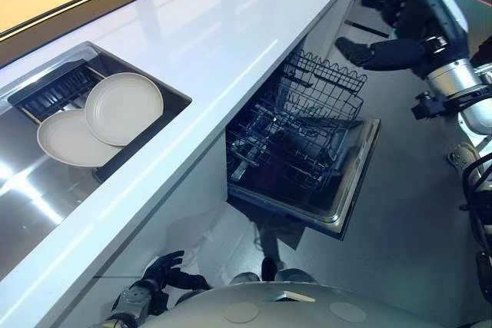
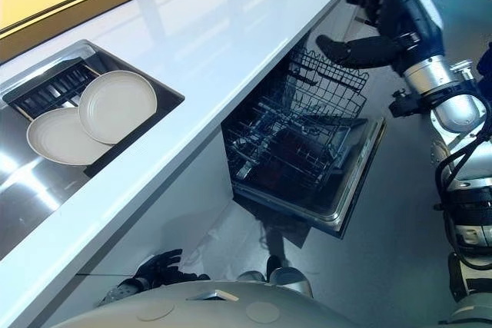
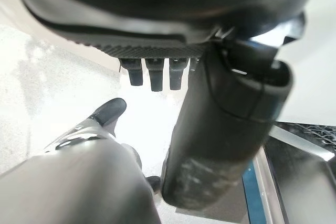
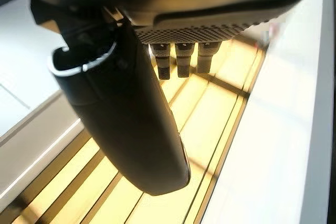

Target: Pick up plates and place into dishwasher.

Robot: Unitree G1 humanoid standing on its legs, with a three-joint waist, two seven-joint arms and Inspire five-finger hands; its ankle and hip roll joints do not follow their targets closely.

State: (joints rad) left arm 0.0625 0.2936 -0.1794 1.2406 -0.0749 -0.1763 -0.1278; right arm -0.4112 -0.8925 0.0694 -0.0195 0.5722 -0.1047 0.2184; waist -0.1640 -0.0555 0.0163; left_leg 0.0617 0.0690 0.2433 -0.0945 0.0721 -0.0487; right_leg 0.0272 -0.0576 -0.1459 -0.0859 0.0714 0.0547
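Progress on the job is nil as far as can be seen: both plates are in the sink (image 1: 157,130), set into the white bench (image 1: 231,28) on the robot's left. The upper plate (image 1: 123,107) leans across the edge of the lower plate (image 1: 65,142), overlapping and touching it, with a dark ribbed tray (image 1: 55,90) just behind them.

The dishwasher (image 1: 254,182) under the bench stands open, its door (image 1: 357,174) dropped flat and its wire rack (image 1: 307,124) pulled out over the door. No plate can be seen in the rack.

The right hand (image 1: 400,13) is raised above the far end of the rack, beside the bench edge, fingers loosely spread and thumb out, holding nothing. The left hand (image 1: 165,270) hangs low beside the cabinet front, fingers relaxed and empty.

Both plates remain to be lifted and loaded. The left hand looks the nearer one to the sink, though it would have to come up over the bench first.
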